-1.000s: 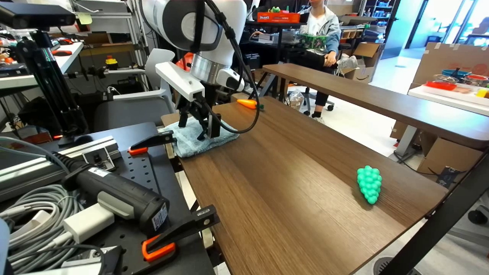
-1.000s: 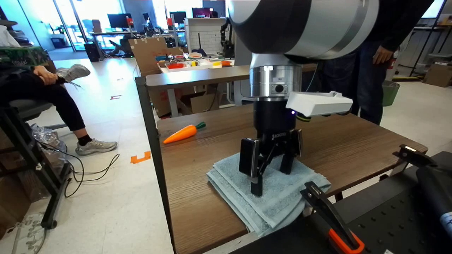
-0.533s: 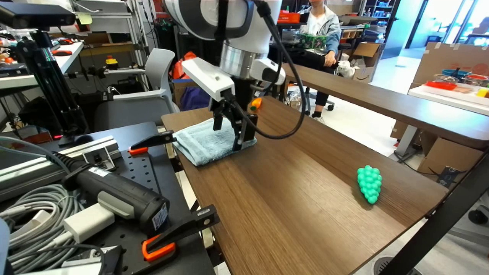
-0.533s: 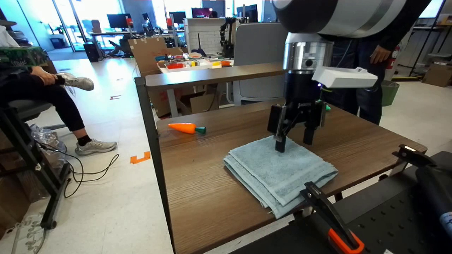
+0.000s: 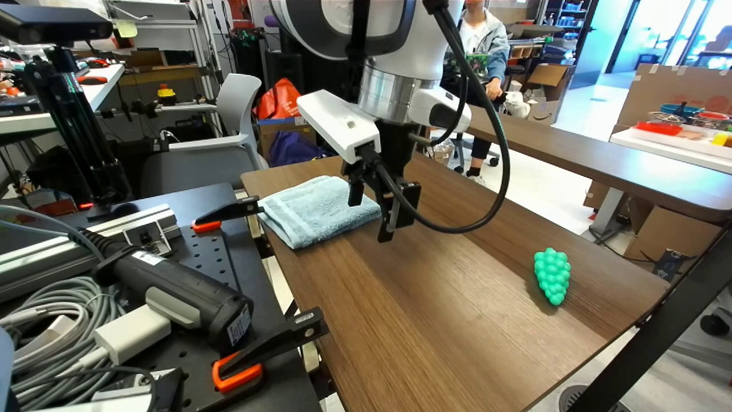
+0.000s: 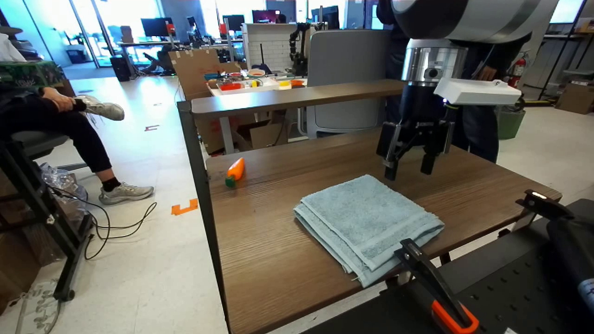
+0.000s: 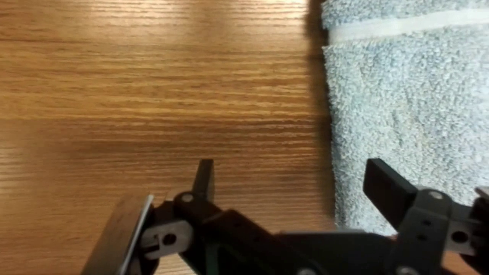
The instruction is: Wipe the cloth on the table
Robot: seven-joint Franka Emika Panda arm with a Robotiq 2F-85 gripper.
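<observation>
The light blue-grey folded cloth [image 5: 317, 212] lies flat near one end of the dark brown table [image 5: 446, 309]. It also shows in an exterior view [image 6: 366, 218] and along the right side of the wrist view [image 7: 405, 99]. My gripper [image 5: 370, 218] is open and empty, raised above the table beside the cloth's edge. In an exterior view my gripper [image 6: 409, 173] hangs beyond the cloth, apart from it. In the wrist view my gripper [image 7: 291, 164] has its jaws wide apart, one finger over bare wood and one over the cloth's edge.
A green bumpy object [image 5: 553, 276] lies toward the table's other end. An orange toy carrot [image 6: 236, 170] lies near a side edge. Black clamps [image 5: 229, 213] and a black bench [image 5: 206, 252] with tools adjoin the table. A longer brown table [image 5: 572, 143] runs alongside.
My gripper's fingers stood spread on the cloth; they have since lifted off and moved away past its edge. The cloth slid a little along the table, then stayed. The carrot has turned.
</observation>
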